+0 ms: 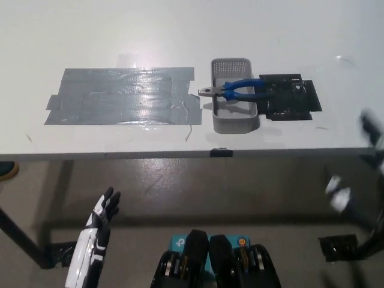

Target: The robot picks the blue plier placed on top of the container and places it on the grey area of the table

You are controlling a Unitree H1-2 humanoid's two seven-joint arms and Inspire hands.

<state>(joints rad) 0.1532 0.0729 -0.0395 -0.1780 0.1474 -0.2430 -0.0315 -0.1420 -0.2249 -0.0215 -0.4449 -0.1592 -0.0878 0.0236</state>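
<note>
A white table (180,36) is filling the upper half of the head view, its near edge running straight across the middle. The grey area (123,96), a patch of shiny, wrinkled tape strips, is lying toward the near left part of the table, with bare white surface showing beyond it and to its left. Just beside its right end a small grey perforated container (234,111) is sitting close to the near edge. The blue plier (233,90) is resting across the container's rim, metal jaws poking out over the left wall toward the grey area, blue handles reaching right over a black patch (291,99).

The left hand (103,217) is hanging below the table's near edge at lower left, fingers apart, holding nothing. The right hand (339,195) is showing only as a blurred shape at the right edge; its fingers are too smeared to read.
</note>
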